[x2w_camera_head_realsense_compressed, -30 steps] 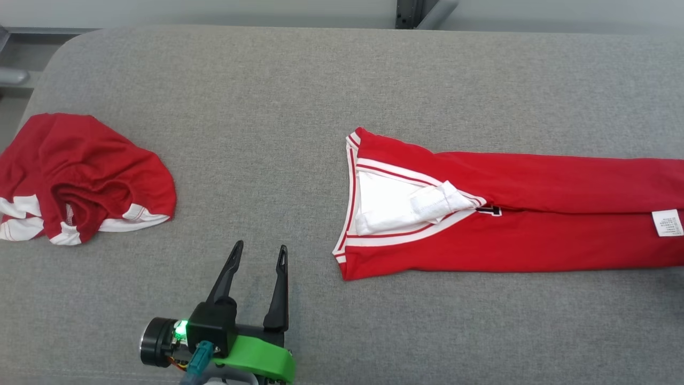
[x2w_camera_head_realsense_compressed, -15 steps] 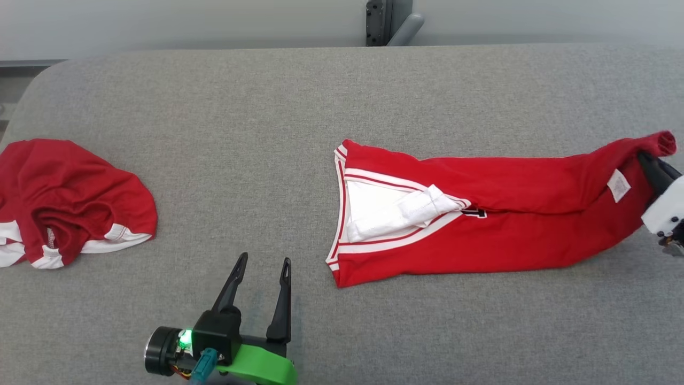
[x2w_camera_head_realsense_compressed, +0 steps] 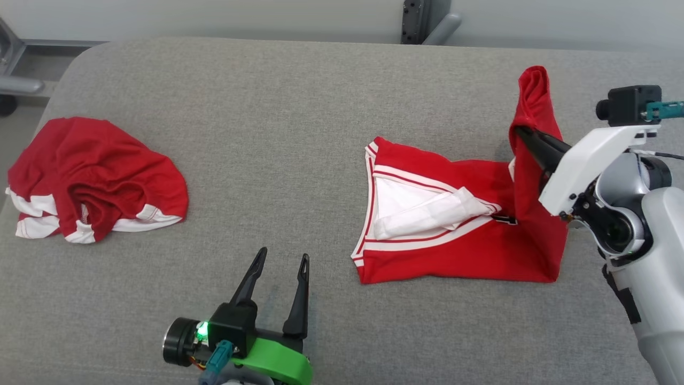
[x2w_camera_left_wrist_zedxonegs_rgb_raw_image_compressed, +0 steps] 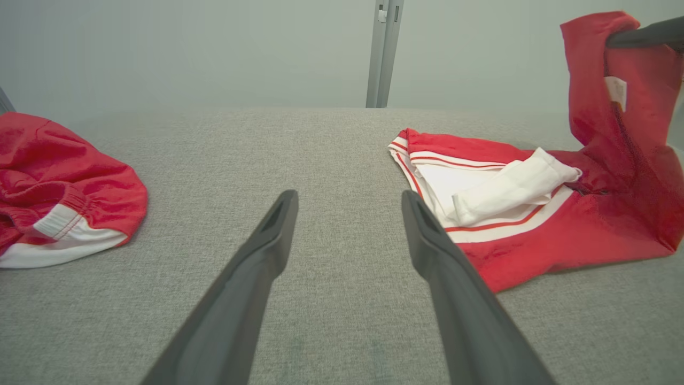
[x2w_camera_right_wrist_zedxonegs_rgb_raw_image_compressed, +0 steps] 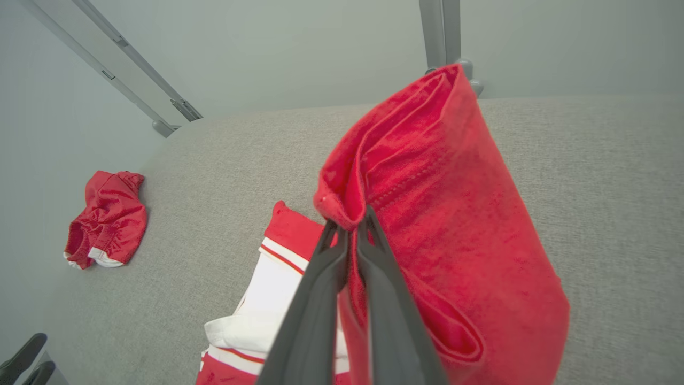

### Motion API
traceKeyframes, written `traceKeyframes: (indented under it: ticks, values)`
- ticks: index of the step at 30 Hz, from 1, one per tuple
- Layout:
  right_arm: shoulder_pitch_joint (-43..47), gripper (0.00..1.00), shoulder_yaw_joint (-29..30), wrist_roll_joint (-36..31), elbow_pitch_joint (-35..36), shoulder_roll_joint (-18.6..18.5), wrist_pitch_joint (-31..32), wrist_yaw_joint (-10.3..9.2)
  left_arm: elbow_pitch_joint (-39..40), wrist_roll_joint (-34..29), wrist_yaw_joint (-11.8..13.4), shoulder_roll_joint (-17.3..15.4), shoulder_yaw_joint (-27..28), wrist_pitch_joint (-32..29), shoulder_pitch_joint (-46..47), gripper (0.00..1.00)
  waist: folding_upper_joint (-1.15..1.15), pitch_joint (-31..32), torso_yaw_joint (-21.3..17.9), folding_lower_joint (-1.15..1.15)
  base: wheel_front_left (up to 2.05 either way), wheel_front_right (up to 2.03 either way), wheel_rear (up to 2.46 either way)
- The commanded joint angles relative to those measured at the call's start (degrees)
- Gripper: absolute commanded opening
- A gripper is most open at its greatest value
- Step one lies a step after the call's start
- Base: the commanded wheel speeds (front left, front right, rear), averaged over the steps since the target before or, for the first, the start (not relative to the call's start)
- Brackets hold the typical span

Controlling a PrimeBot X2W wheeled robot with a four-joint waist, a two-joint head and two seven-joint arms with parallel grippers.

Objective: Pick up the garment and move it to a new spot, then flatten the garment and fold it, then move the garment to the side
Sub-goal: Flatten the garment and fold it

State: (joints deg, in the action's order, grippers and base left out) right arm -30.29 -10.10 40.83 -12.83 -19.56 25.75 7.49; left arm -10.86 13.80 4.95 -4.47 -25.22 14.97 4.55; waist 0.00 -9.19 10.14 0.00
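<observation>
The garment (x2w_camera_head_realsense_compressed: 459, 251), a red jersey with white-and-red striped trim, lies right of centre in the head view on the grey bench (x2w_camera_head_realsense_compressed: 267, 133). Its neckline end lies flat and points toward the middle of the frame, with a white inner panel (x2w_camera_head_realsense_compressed: 395, 200) and a folded white strip (x2w_camera_head_realsense_compressed: 433, 214) showing in the V opening. Its right part stands up off the bench as a tall red fold reaching toward the upper right of the frame. The right claw (x2w_camera_head_realsense_compressed: 519, 132) is clenched on that raised fold near its top, red cloth pinched between its two dark fingers (x2w_camera_right_wrist_zedxonegs_rgb_raw_image_compressed: 320, 299). In the left wrist view a small white label (x2w_camera_left_wrist_zedxonegs_rgb_raw_image_compressed: 617, 92) shows on the raised cloth. The left claw (x2w_camera_head_realsense_compressed: 284, 255) hovers at the lower centre-left of the head view, released, spread wide and grasping nothing, over bare bench. A second red piece (x2w_camera_head_realsense_compressed: 96, 176) with white bands lies crumpled at the far left, well apart from the jersey.
</observation>
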Motion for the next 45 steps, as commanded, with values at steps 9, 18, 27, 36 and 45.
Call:
traceKeyframes:
  ticks: [9,18,27,36,45]
  values:
    - [-3.85,0.00,-5.19,-1.50,-3.44,5.70,2.41,0.00,-1.33,0.91,-1.25,1.26,-0.60,0.27,2.77,1.00,0.00,-2.98,6.55,0.00,0.00,0.00,0.00]
    - [-3.21,0.00,-10.24,-0.93,-5.89,8.41,3.80,0.00,-1.94,1.55,-1.32,1.54,-0.66,0.28,3.40,1.00,0.00,-3.47,7.85,0.00,0.00,0.00,0.00]
    - [-3.24,1.00,-11.29,1.32,-5.54,9.99,2.48,0.00,-2.37,0.89,-1.23,1.57,-0.17,0.28,3.54,1.00,0.00,-3.22,6.00,0.00,0.00,0.00,0.00]
    - [0.10,1.00,-7.25,2.09,1.60,4.44,-2.48,0.01,-2.77,0.14,-0.97,1.55,1.04,0.28,2.51,1.00,0.00,-0.85,1.02,0.00,0.00,0.00,0.00]
    - [8.97,1.00,-5.94,-0.76,6.02,-0.80,-14.16,0.00,-2.01,-0.35,-0.92,1.25,2.88,0.28,0.85,1.00,0.00,1.96,-4.77,0.00,0.00,0.00,0.00]
